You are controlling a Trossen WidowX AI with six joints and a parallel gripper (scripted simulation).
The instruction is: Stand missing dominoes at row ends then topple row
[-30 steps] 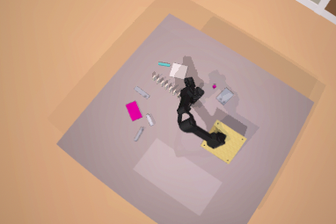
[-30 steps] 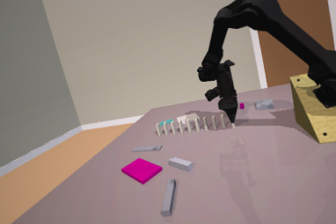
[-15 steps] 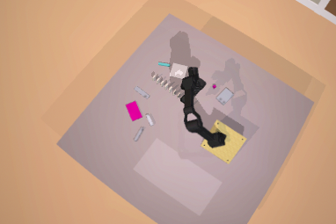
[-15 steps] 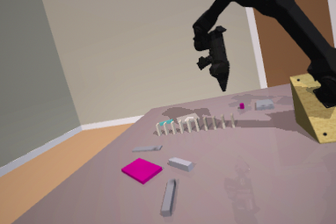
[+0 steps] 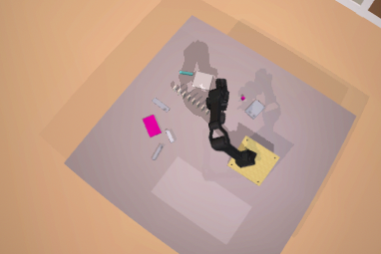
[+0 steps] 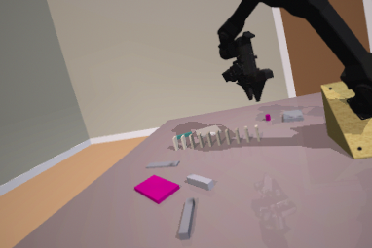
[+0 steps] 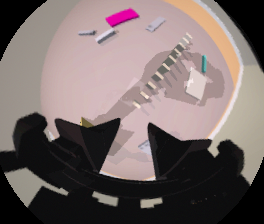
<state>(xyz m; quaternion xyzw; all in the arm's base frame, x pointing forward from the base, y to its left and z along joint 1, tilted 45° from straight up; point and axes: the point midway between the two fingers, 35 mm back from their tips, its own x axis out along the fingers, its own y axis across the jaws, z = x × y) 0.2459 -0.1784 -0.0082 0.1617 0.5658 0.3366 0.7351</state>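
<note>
A slanting row of several thin cream dominoes (image 5: 190,96) (image 6: 218,138) (image 7: 159,76) stands upright, with similar gaps between them. The end domino nearest the arm's base (image 6: 257,133) (image 7: 136,104) stands upright and free. The domino at the far end (image 6: 175,143) (image 7: 188,36) is upright too. My gripper (image 6: 254,98) (image 7: 133,122) is open, with nothing between its fingers. It hangs well above the table, over the near end of the row, touching no domino. In the top view the arm hides the fingertips. I see no loose domino lying about.
A white tile (image 5: 202,81) (image 7: 196,84) and teal bar (image 5: 186,73) (image 7: 204,64) lie behind the row. A magenta plate (image 5: 152,126) (image 6: 157,189) and grey blocks (image 5: 161,105) (image 6: 200,181) lie in front. A magenta cube (image 5: 242,98) (image 6: 268,117) and grey box (image 5: 254,109) (image 6: 292,116) lie near the yellow base (image 5: 266,168).
</note>
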